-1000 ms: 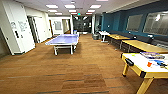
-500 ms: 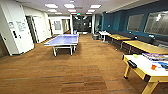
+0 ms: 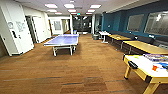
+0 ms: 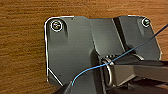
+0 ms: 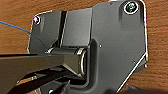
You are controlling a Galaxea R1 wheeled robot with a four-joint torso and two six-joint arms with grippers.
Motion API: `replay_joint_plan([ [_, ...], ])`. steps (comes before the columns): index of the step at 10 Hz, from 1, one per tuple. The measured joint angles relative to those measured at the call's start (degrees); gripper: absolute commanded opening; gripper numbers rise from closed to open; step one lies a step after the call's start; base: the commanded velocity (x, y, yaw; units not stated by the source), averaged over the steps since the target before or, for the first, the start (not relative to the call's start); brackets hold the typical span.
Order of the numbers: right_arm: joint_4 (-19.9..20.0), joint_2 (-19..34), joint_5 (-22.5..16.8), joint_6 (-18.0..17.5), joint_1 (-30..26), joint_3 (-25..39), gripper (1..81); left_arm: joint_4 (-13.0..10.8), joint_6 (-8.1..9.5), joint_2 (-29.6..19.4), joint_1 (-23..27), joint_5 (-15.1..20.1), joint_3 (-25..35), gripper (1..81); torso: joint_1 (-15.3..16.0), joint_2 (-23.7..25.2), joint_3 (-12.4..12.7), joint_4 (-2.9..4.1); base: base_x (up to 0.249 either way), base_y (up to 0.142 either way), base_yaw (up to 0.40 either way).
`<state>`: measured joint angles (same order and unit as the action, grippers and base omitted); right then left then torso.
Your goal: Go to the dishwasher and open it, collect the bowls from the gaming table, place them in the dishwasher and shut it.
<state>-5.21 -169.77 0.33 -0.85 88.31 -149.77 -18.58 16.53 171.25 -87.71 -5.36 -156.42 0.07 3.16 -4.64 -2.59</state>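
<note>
Open hall, brown carpet (image 3: 82,67) — blue ping-pong table (image 3: 62,40) ahead at left; white-topped gaming table (image 3: 147,66) at right edge, board game (image 3: 156,58) on it — pincers' state can't be told

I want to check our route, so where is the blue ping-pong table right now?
In the head view, the ping-pong table stands left of centre on the wood-look floor, ahead of the robot, near the white doors on the left wall.
</note>
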Motion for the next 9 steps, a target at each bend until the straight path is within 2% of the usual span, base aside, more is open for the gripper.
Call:
replay_joint_plan([
  [9,0.00,-0.30,-0.11,0.00,0.28,-0.01,81.1,0.00,0.00,0.05,-0.11,0.16,-0.01,81.1,-0.02,0.00,0.00,0.00,0.000,0.000,0.000],
])
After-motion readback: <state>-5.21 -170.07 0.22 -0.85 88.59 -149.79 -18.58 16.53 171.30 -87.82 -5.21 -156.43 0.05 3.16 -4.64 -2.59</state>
